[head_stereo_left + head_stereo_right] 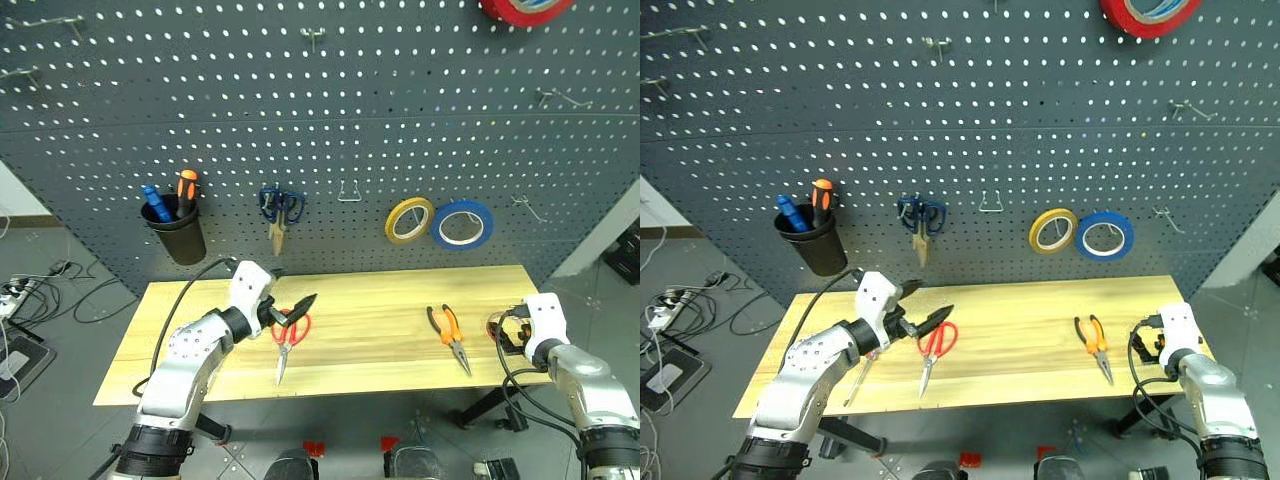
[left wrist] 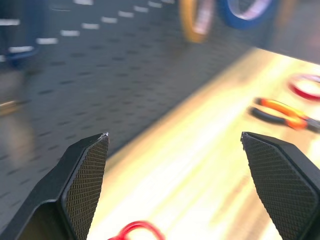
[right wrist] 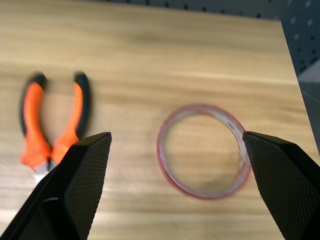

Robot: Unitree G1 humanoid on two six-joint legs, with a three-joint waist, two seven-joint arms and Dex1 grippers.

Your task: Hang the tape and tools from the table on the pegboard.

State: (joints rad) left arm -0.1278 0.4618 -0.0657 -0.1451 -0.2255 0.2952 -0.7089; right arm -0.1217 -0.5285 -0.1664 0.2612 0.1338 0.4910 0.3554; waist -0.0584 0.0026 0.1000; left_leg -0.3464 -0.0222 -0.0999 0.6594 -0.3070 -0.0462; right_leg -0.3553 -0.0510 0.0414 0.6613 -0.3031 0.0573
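The black two-fingered left gripper [image 1: 300,310] is held above the near-left part of the long light wooden plank table [image 1: 380,345], its fingers spread wide with nothing between them, just over the handles of the red-handled scissors [image 1: 288,338], which lie flat with the blades pointing toward the near edge. A slim red-handled screwdriver [image 1: 862,372] is partly seen lying on the planks beside that arm. The black two-fingered right gripper [image 3: 177,150] is poised above the near-right end of the table, fingers likewise wide apart and empty, with the thin red tape ring with a clear centre [image 3: 202,151] lying flat on the wood between them in the right wrist view. Just beside the ring, toward the middle of the table, the orange-and-black-handled long-nose pliers [image 1: 449,335] are laid flat, handles toward the wall and nose toward the near edge. Behind the table the large dark grey perforated pegboard [image 1: 400,130] is seen, carrying silver hooks. On it, from left to right, are hung a black cup [image 1: 176,232] holding blue and orange-black handled screwdrivers, blue-handled scissors [image 1: 279,212], a yellow tape roll [image 1: 409,219] and a blue tape roll [image 1: 462,224] touching it. Highest up, a big thick red roll [image 1: 525,9] is cut off by the frame edge
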